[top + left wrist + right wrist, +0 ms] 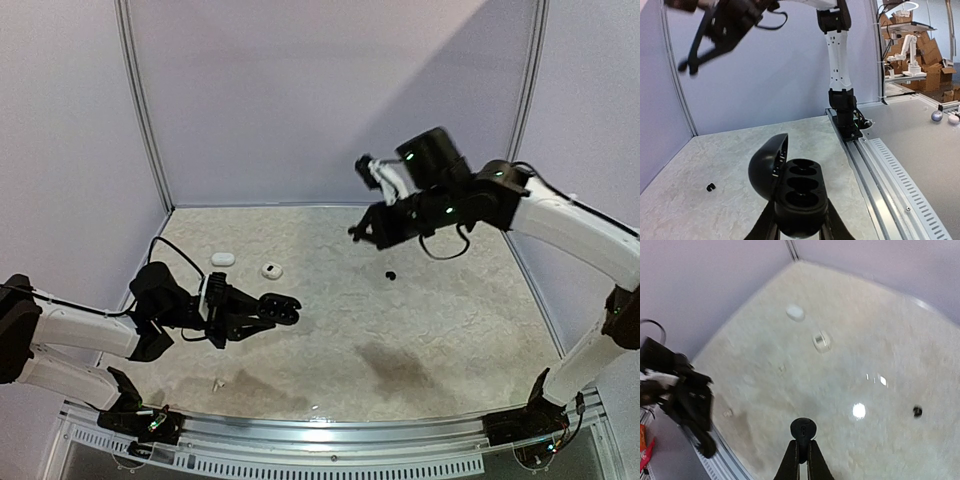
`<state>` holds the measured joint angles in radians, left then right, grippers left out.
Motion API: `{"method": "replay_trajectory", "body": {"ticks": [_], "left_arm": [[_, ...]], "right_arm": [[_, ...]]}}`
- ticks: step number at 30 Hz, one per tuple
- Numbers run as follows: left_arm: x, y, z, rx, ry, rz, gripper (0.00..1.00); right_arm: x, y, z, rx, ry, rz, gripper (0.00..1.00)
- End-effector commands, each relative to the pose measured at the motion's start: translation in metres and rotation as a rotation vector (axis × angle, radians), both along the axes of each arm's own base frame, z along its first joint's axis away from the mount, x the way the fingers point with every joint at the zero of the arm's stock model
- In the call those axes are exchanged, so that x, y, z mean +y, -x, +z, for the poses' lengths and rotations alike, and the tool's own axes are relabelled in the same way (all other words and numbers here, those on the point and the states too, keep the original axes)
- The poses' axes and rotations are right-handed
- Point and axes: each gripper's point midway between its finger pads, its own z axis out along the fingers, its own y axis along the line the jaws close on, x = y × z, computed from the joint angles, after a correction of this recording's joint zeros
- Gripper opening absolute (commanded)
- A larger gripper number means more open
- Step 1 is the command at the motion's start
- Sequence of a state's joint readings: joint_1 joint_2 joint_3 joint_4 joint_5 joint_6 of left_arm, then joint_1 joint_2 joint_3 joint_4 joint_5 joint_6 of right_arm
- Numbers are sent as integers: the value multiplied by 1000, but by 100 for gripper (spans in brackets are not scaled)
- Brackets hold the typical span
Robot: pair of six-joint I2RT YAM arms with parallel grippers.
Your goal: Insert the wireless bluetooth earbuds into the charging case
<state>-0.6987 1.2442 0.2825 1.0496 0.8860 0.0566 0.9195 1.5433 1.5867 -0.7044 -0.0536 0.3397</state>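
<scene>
Black earbud [803, 428] nipped by right hand [800, 446], left hand [800, 222] gripping case [801, 192]

Nothing legible is showing: the black charging case [797, 195] is bearing no readable mark, and the cardboard boxes [934, 75] at upper right are looking too blurred.

Glossy black plastic case [802, 192], mottled shiny tabletop [430, 330], ribbed metal rail [900, 182]

High rear overview; left wrist low, right wrist high; table [450, 320] common to all.
</scene>
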Motion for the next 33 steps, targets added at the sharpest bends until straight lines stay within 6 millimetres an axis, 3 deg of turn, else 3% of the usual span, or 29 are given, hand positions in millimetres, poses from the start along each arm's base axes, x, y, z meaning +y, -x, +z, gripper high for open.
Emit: {"method": "replay_trajectory", "body": {"ticks": [1, 3, 5, 9, 12, 15, 17, 25, 33], "left_arm": [[-7, -10, 6, 109, 4, 37, 0], [-8, -14, 8, 132, 11, 52, 0], [-8, -15, 10, 135, 15, 53, 0], [-8, -15, 12, 124, 18, 55, 0], [-8, -15, 12, 124, 18, 56, 0], [-8, -15, 12, 122, 17, 57, 0], [-8, -15, 12, 116, 19, 57, 0], [-8, -14, 11, 109, 16, 57, 0], [-8, -13, 10, 80, 12, 52, 0]], "right_arm": [[38, 29, 89, -283, -203, 235, 0], [55, 56, 94, -342, -211, 383, 0], [68, 81, 87, -397, -185, 541, 0], [81, 112, 61, -374, -94, 698, 0], [88, 125, 30, -346, 59, 774, 0], [91, 130, 2, -333, 180, 817, 0], [92, 129, -7, -333, 203, 819, 0], [87, 116, -30, -353, 336, 792, 0], [94, 108, -37, -390, 375, 804, 0]]}}
